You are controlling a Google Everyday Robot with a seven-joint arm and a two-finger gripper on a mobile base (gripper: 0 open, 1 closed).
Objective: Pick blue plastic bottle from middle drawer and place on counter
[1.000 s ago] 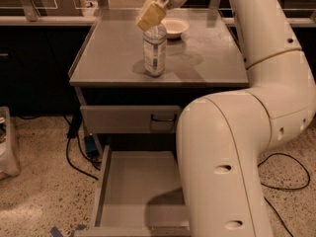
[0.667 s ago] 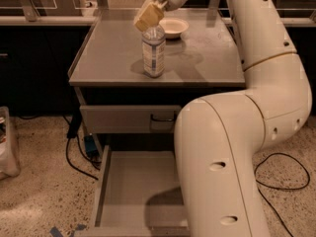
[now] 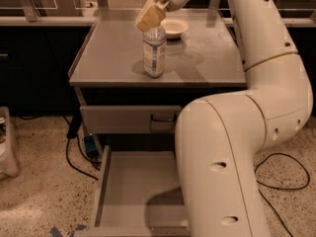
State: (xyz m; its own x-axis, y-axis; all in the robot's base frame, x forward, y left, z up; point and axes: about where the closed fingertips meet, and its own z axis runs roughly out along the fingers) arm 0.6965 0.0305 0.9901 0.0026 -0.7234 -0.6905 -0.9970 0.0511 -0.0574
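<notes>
One blue plastic bottle upright on counter, gripper at its top — hold unclear.

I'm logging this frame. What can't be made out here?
Camera view:
- the blue plastic bottle on the counter: cap covered by the gripper at its top; contact unclear; label print too small.
- the middle drawer: right side hidden by the arm, front cut off by the bottom edge.

Bottle, bowl on counter; pincer above.
</notes>
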